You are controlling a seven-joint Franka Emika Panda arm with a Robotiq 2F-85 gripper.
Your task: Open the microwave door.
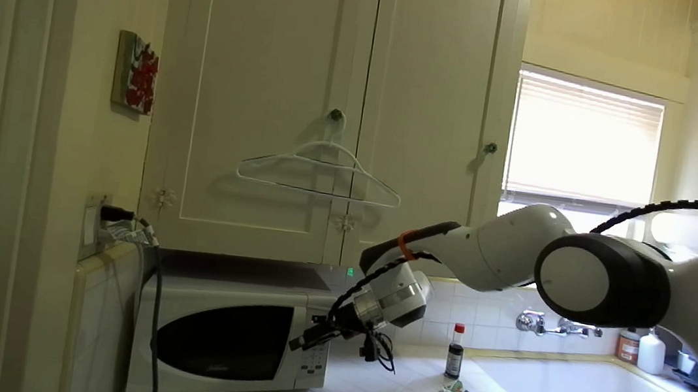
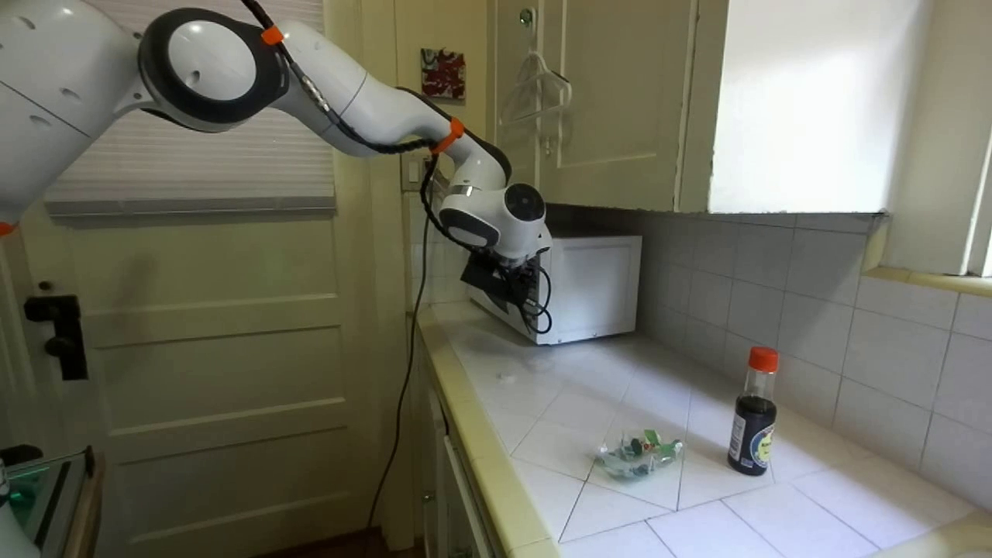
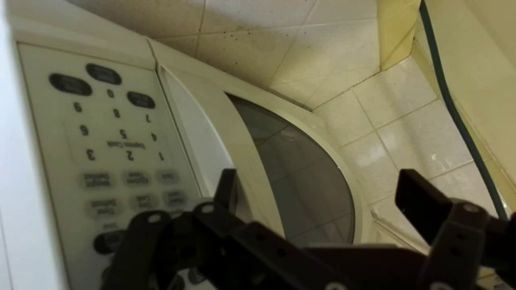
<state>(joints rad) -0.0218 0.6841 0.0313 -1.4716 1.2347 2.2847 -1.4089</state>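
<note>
I'm holding the gripper (image 3: 317,187) at the front of the microwave (image 2: 593,287), its jaws standing wide apart and gripping nothing. In the wrist view, one finger (image 3: 226,188) is showing over the recess (image 3: 193,125) at the edge of the door (image 3: 304,173), beside the button panel (image 3: 113,167); I can't tell whether it's touching. The microwave is sitting on the counter (image 2: 535,395) beneath the cabinets (image 1: 263,81), its door resting closed.
</note>
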